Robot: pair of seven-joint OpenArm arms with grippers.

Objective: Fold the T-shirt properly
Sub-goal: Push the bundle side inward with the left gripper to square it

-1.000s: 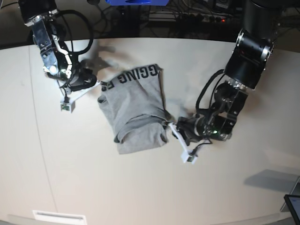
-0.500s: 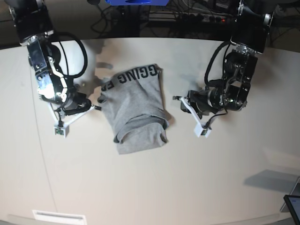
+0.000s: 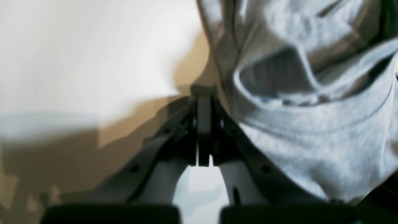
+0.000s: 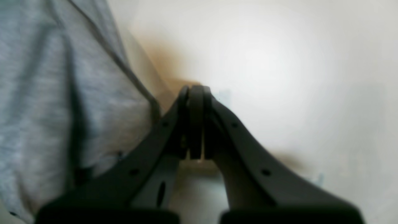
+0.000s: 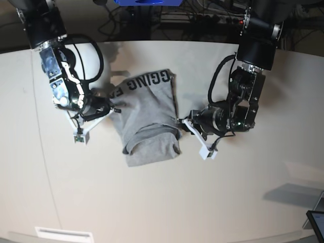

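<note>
The grey T-shirt (image 5: 149,116) lies folded into a narrow bundle at the table's middle, with black lettering showing on its far end. My left gripper (image 5: 181,121) is shut at the shirt's right edge, near the lower fold. In the left wrist view its closed tips (image 3: 203,91) sit just beside the crumpled fabric (image 3: 311,124), with no cloth visibly between them. My right gripper (image 5: 115,108) is shut at the shirt's left edge. In the right wrist view its closed tips (image 4: 194,90) hang above bare table beside the shirt's hem (image 4: 46,93).
The pale table (image 5: 152,202) extends all round the shirt. Cables (image 5: 202,17) and a blue object (image 5: 147,2) lie beyond the far edge. A white label (image 5: 64,234) sits at the front edge, and a dark device corner (image 5: 316,223) at the bottom right.
Both shut grippers have moved inward to the shirt's edges: the left one from the right, the right one from the left. The shirt has barely shifted.
</note>
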